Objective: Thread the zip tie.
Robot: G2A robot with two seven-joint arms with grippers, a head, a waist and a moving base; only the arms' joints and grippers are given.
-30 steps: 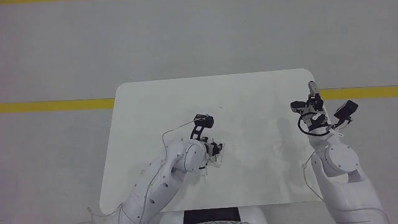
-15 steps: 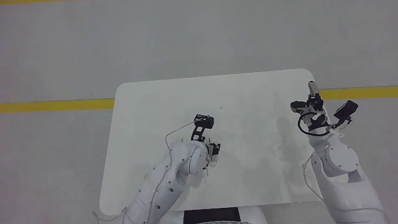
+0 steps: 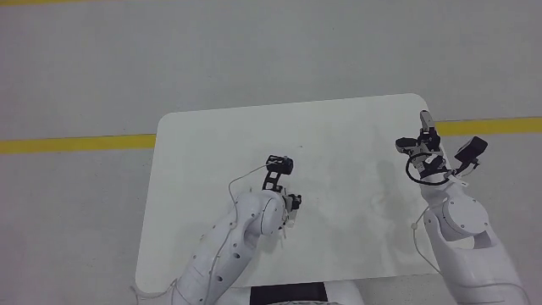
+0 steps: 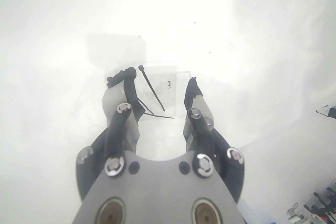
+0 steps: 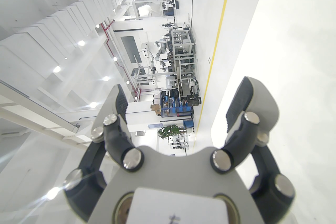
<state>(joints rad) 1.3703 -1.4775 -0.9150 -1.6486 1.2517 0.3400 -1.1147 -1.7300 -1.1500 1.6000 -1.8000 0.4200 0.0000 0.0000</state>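
A black zip tie (image 4: 151,87) lies on a small clear plastic sheet (image 4: 172,100) on the white table (image 3: 339,135). Its square head points away from the wrist. A second thin black strand (image 4: 160,116) lies across the sheet's near edge. My left gripper (image 4: 161,81) hovers just above the sheet, open, one finger on each side of the tie and nothing held. In the top view the left gripper (image 3: 290,206) is over the table's middle. My right gripper (image 5: 181,90) is open and empty; the top view places the right gripper (image 3: 427,130) at the table's right edge.
The table's right edge runs under the right gripper, with floor and a yellow line (image 3: 491,125) beyond it. Bare tabletop lies between the two arms. A few tiny dark specks (image 4: 210,52) dot the surface past the sheet.
My left arm's forearm has swung a little to the right while its gripper stayed over the same spot. The right arm has not moved.
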